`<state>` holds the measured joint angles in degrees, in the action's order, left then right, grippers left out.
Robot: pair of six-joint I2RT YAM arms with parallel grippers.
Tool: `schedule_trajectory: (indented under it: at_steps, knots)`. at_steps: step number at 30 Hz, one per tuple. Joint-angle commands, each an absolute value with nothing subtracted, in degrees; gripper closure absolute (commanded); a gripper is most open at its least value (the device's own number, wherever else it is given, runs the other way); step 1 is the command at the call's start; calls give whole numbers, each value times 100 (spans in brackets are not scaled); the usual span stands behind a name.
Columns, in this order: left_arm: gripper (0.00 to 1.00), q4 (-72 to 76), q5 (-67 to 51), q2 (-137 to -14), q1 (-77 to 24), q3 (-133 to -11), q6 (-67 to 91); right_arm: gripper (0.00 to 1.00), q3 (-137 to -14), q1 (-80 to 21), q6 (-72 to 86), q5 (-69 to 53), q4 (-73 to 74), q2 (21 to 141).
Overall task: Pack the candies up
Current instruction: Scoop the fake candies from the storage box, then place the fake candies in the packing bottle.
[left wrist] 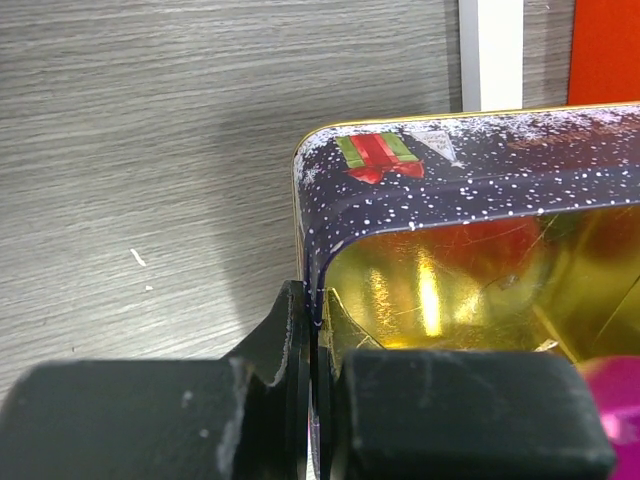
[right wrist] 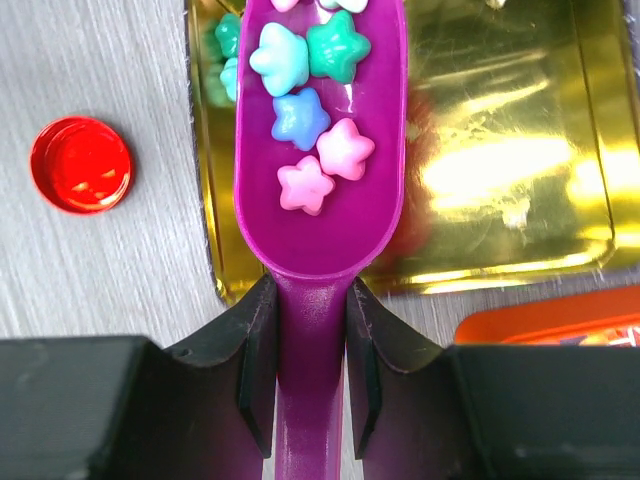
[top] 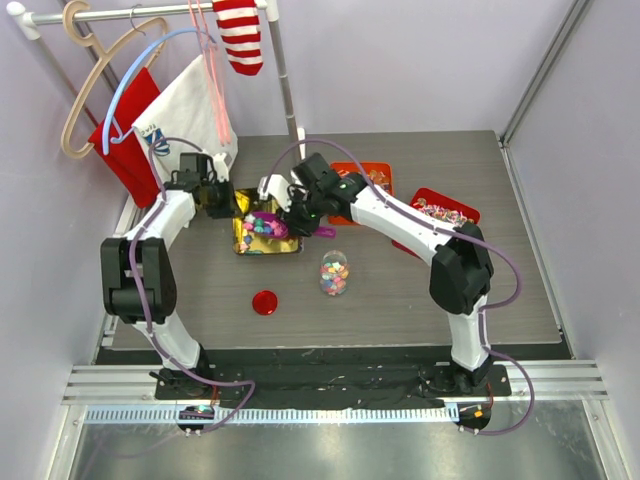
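The left gripper (left wrist: 313, 312) is pressed together on the dark blue side wall of the gold tin (right wrist: 520, 150), one finger outside and one inside, near the corner at 10 o'clock of the tin in the top view. The right gripper (right wrist: 308, 290) pinches the handle of a purple scoop (right wrist: 320, 235), and the bowl of the scoop is over the left part of the tin. The candies (right wrist: 300, 118) are small stars in pink, blue, green and pale turquoise. Several lie in the scoop, more lie in the tin just beside it, and a heap fills the lower part of a clear jar (top: 334, 273). The jar stands upright on the table (top: 420, 300) at 4 o'clock from the tin, apart from it. A red lid (right wrist: 80, 164) lies flat at 6 o'clock from the tin. An orange tin (top: 368, 178) sits at 2 o'clock, and a red tin (top: 445, 212) at 3 o'clock, farther away.
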<state>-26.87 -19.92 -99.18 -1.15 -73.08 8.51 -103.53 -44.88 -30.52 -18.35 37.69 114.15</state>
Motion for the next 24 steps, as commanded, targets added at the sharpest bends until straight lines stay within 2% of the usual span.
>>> schedule_trajectory:
  at_steps: [1,16,24]
  knots:
    - [100,-2865,-2390,-9940,-26,-7673,800,99,-10266,-4158,-3164,-2021,3735,10706]
    - [100,-3102,-2269,-9887,167,-7629,616,99,-9361,-3586,-3453,-1969,3647,9133]
    - [100,-3217,-1732,-9940,167,-7532,396,99,-8983,-3577,-4236,-1539,5026,8456]
